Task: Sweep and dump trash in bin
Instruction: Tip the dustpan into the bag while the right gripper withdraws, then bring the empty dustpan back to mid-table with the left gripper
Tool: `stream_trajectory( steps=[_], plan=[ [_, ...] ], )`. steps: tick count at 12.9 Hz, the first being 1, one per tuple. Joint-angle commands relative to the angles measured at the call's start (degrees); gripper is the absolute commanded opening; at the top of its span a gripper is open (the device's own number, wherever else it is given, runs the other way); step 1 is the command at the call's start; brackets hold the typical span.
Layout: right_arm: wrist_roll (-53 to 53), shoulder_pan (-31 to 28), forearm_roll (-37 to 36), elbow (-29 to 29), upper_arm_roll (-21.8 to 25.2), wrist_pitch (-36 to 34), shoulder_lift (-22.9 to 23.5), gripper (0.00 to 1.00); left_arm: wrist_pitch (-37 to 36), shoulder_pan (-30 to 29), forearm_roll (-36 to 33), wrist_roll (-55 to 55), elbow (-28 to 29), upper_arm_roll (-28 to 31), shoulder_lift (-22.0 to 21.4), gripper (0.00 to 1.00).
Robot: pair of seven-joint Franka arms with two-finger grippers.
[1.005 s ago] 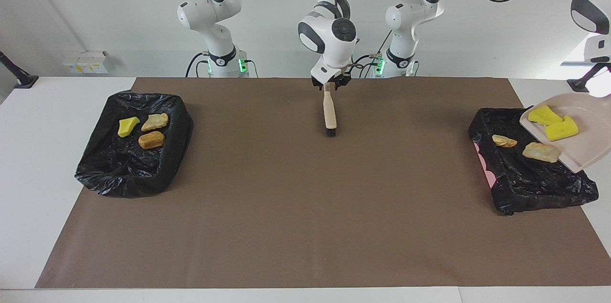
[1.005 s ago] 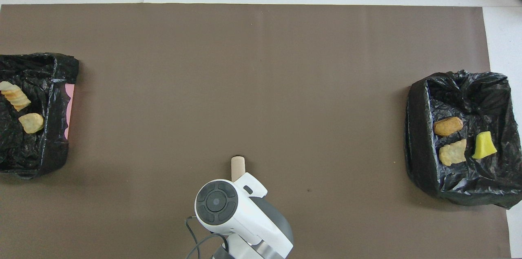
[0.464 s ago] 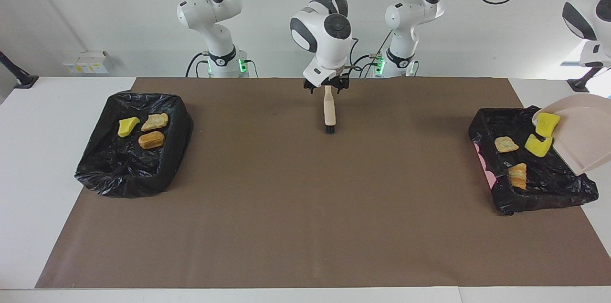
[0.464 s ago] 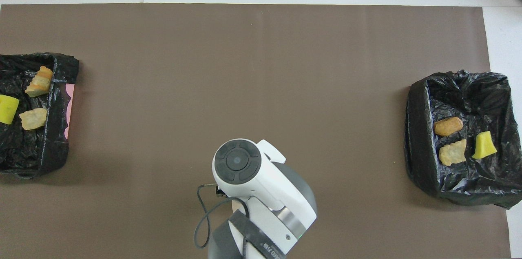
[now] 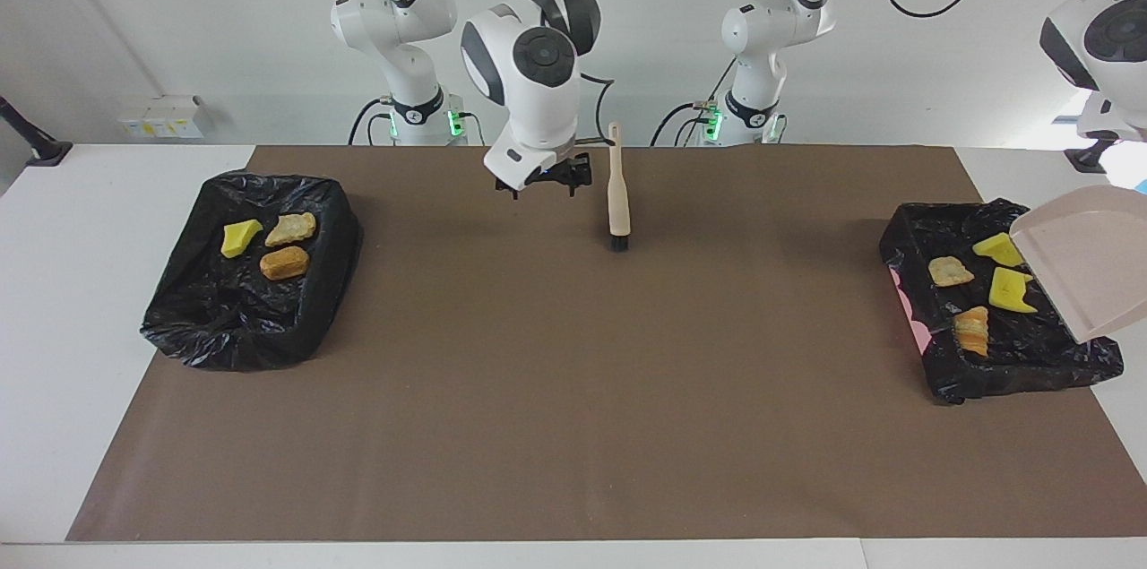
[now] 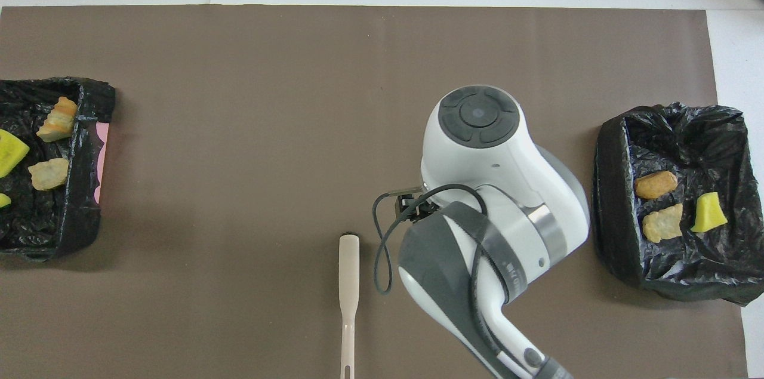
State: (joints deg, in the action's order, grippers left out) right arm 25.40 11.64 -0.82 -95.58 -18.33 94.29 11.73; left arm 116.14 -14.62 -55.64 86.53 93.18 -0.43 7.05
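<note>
The beige brush [image 5: 616, 197] [image 6: 348, 274] lies on the brown mat, free of any grip. My right gripper [image 5: 544, 181] hovers open and empty just beside it, toward the right arm's end. The beige dustpan [image 5: 1084, 273] hangs steeply tilted over the black-lined bin [image 5: 950, 372] [image 6: 83, 200] at the left arm's end, under my left arm's hand; the left gripper itself is cut off by the view's edge. In that bin lie trash pieces: yellow wedges [image 5: 1011, 289] [image 6: 11, 152] and pastry bits [image 5: 970, 329] [image 6: 58, 119]. The dustpan looks empty.
A second black-lined bin [image 5: 197, 327] [image 6: 609, 212] at the right arm's end holds a yellow wedge [image 5: 240, 237] and two bread pieces [image 5: 285, 262]. The brown mat [image 5: 573, 390] covers the table between the bins.
My right gripper opened, let go of the brush and swung toward the right arm's end. The dustpan tipped steeper and its two yellow wedges slid into the bin.
</note>
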Motion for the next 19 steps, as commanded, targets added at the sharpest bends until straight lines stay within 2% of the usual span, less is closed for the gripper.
stream_trajectory(
  steps=[1,4,6,7,9,12,16,19],
  plan=[
    [-4.38,-5.55,-4.35,3.19,-0.74,-1.48,0.14,1.00,-2.84,3.80,0.09,-2.14,-3.09,0.52,1.13,0.00],
    [-9.99,-12.32,-4.72,6.80,-0.66,-1.48,-0.48,1.00,-4.43,6.97,9.72,-8.81,-3.00,0.51,0.69,0.00],
    [-16.84,-16.55,-4.80,7.86,-0.57,-1.48,-0.92,1.00,-5.57,9.60,12.13,-14.26,-2.65,0.34,0.25,0.00],
    [-19.57,-17.87,-4.98,7.95,-0.31,-1.48,-1.01,1.00,-8.19,10.48,12.92,-16.64,-2.56,0.16,-0.01,0.00],
    [-20.48,-19.63,-6.55,8.13,0.66,-1.05,-1.18,1.00,-14.08,12.33,23.15,-24.44,-2.39,-0.28,-1.15,0.00],
    [-20.13,-20.96,-6.47,9.88,2.76,-0.78,-1.97,1.00,-19.98,16.54,30.75,-38.41,-1.60,-0.36,-2.21,0.00],
    [-19.86,-21.22,-5.24,9.80,3.48,-0.16,-3.38,1.00,-19.12,23.57,45.32,-58.00,3.66,-0.36,-5.46,0.00],
    [-19.86,-20.96,-4.63,9.80,3.12,0.62,-3.29,1.00,-15.35,31.82,48.87,-77.49,5.43,-0.36,-4.85,0.00]
  ],
)
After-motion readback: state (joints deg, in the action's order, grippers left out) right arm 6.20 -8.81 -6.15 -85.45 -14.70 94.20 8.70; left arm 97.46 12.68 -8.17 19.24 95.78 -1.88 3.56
